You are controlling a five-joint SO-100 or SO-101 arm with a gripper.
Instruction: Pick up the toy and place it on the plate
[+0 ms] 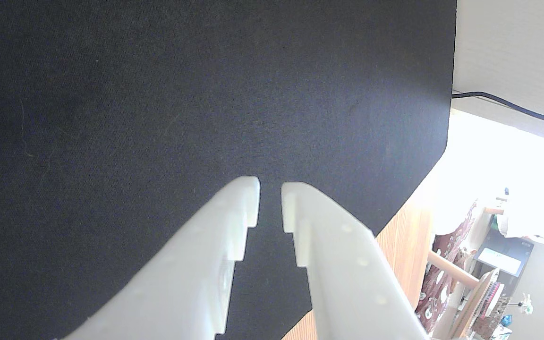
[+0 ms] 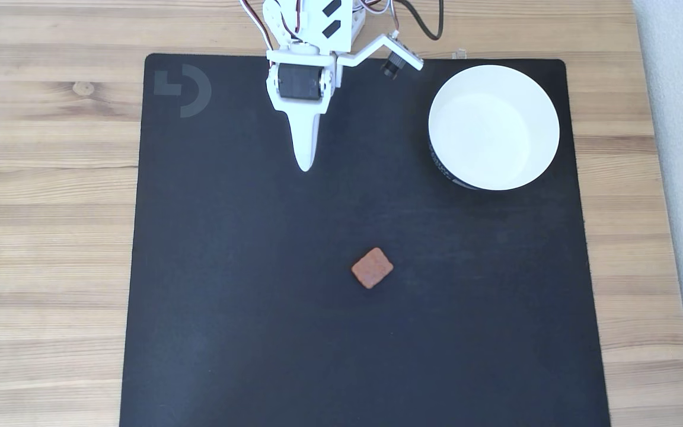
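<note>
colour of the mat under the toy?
Black, with a faint grey logo at one corner: the flat rectangular mat shows best in the fixed view.

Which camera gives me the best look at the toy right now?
The fixed view. The toy lies in full sight there on the black mat, apart from the plate and the pincer. The wrist view looks past the pincer at bare mat.

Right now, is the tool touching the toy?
Apart. The fixed view shows bare black mat between the tool and the toy.
</note>
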